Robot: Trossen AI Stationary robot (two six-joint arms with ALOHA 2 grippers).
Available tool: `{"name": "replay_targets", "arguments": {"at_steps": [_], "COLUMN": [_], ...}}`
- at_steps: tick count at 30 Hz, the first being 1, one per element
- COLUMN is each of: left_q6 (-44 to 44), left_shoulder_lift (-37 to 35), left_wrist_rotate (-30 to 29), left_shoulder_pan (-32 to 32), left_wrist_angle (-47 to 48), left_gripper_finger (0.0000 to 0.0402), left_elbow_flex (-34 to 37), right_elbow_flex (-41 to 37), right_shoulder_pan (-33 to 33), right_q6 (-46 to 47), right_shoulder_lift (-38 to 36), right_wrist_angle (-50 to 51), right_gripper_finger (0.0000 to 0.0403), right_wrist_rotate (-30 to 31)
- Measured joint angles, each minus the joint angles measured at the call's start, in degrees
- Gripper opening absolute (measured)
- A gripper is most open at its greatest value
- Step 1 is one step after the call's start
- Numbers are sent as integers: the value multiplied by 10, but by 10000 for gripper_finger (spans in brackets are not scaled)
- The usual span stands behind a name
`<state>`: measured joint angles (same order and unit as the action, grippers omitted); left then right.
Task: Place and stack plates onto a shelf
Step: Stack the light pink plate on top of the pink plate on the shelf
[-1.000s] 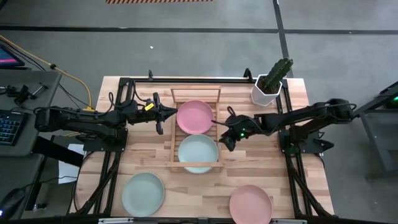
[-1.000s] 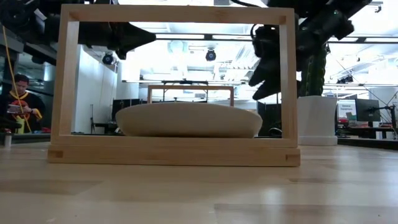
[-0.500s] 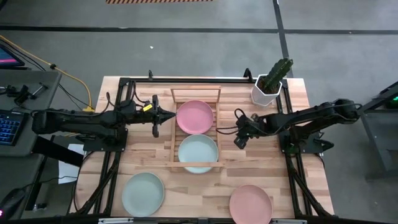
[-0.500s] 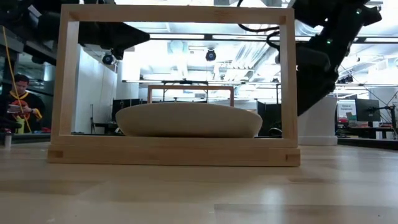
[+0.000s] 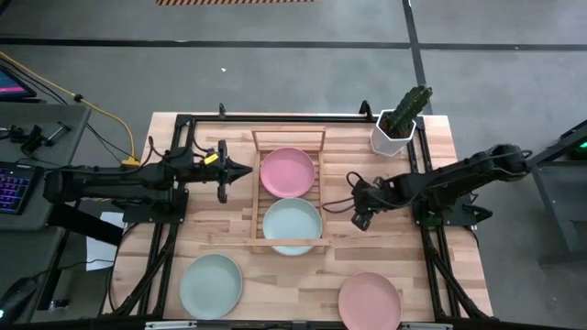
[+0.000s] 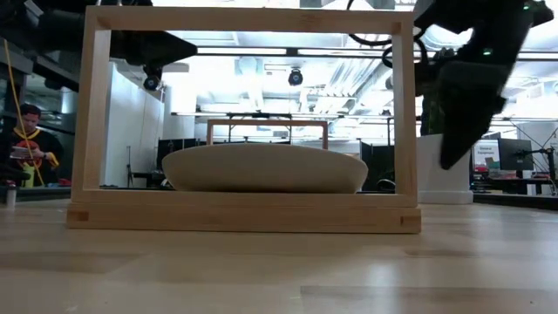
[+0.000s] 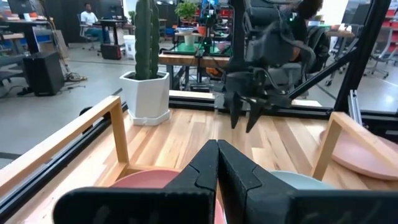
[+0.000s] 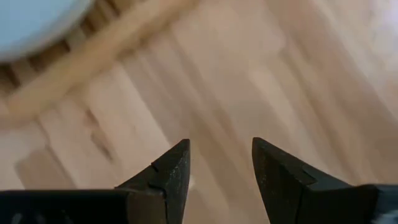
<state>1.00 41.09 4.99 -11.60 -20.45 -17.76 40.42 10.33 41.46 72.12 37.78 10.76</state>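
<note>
The wooden shelf [image 5: 286, 192] sits mid-table. A pink plate [image 5: 287, 171] lies on the slats of its far half and a mint plate [image 5: 292, 225] on its near half. Another mint plate [image 5: 211, 285] and another pink plate [image 5: 370, 301] rest flat on the table by the near edge. No cream plate shows. My left gripper [image 5: 246, 170] hovers shut, level, just left of the shelf beside the pink plate. My right gripper [image 5: 359, 220] is open, points down over bare table right of the shelf, and holds nothing [image 8: 221, 158].
A white pot with a cactus [image 5: 396, 128] stands at the table's far right corner. Black frame rails [image 5: 165, 229] run along the table's left and right sides. Bare wood lies between the shelf and the two plates on the table. A person [image 6: 30, 139] sits in the room beyond.
My right gripper has drawn away from the shelf's right side toward the table's right and near edges, coming lower over bare table. My left gripper has pulled back a little toward the table's left edge. The plates have kept still.
</note>
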Motion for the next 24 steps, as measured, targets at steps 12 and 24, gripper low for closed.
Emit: {"name": "replay_targets", "arguments": {"at_steps": [12, 24], "left_q6": [4, 3], "left_shoulder_lift": [-1, -1], "left_wrist_rotate": [0, -1], "left_shoulder_pan": [0, 0], "left_wrist_angle": [1, 1], "left_gripper_finger": [0, 0], "left_elbow_flex": [0, 0], "right_elbow_flex": [-1, -1], "right_shoulder_pan": [120, 285], "right_q6": [135, 199], "right_shoulder_lift": [0, 31], "right_wrist_angle": [-168, -102], "right_gripper_finger": [153, 153], "right_wrist_rotate": [-190, -147]}}
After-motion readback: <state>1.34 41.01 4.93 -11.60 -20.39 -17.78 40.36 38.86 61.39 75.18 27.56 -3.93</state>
